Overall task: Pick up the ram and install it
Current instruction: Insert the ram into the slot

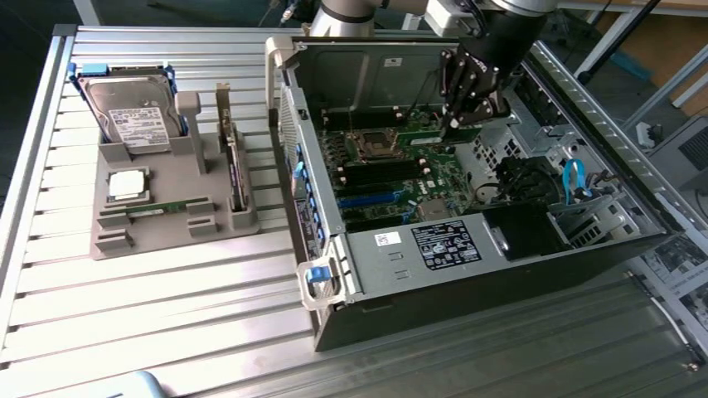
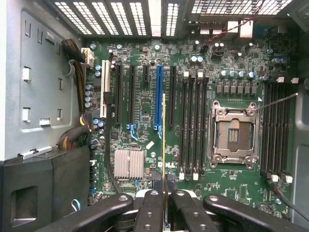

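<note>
Slatted metal table [image 1: 166, 315], workshop clutter behind. Far on the exterior view's left, a grey holder [image 1: 111, 240] carries a hard drive [image 1: 131, 116] propped at its back, with a square silver chip [image 1: 128, 184] lying flat below it. A thin board [image 1: 235, 170] stands on edge in the holder's right-hand slot; what kind, I cannot tell. Middle: open computer case [image 1: 332, 274] lying on its side, motherboard [image 1: 387, 178] exposed, bare processor socket [image 1: 370, 141] near its upper end. Above the board, toward the exterior view's right, the gripper [image 1: 463, 116] hangs inside the case mouth, pointing down. Wrist view: fingers [image 2: 150, 205] pressed together on the ram [image 2: 164, 145], which is seen edge-on as a thin green-yellow line running out from between them. Ram is off the holder and in the air over the motherboard. Its edge runs along the line of the long slots and lies between a blue slot [image 2: 158, 96] and a black one. The bank of memory slots [image 2: 193, 125] sits just beside it, toward the socket. Judgement: pick-up done, carry to the case done. Not done: ram is in no slot and looks clear of the board, slot latches untouched. Past the halfway mark, I reckon; the seating itself is what is left.
</note>
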Controlling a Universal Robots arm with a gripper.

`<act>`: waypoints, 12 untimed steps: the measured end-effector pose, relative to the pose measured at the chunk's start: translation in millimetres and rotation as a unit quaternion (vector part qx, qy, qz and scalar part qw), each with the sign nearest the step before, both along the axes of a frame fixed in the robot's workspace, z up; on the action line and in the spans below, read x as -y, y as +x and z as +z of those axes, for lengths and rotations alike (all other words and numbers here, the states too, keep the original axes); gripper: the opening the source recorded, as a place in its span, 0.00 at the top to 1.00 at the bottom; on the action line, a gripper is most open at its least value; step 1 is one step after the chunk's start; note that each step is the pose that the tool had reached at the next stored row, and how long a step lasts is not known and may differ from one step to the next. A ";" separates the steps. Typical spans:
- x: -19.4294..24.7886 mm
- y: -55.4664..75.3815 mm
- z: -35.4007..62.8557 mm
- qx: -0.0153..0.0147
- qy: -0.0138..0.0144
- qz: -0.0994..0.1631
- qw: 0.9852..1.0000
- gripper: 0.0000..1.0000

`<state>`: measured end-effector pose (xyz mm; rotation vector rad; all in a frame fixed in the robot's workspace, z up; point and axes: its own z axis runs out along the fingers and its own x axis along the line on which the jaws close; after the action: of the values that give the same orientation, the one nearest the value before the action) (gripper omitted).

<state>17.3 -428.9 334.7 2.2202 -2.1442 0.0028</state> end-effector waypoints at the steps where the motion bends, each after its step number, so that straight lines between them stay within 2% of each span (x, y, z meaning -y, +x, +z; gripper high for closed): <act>1: 0.0 0.0 -0.3 0.000 0.000 0.000 1.000 0.87; 12: 0.0 0.0 -3.9 0.000 0.000 0.000 1.000 0.87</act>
<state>17.3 -428.9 330.8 2.2202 -2.1443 0.0028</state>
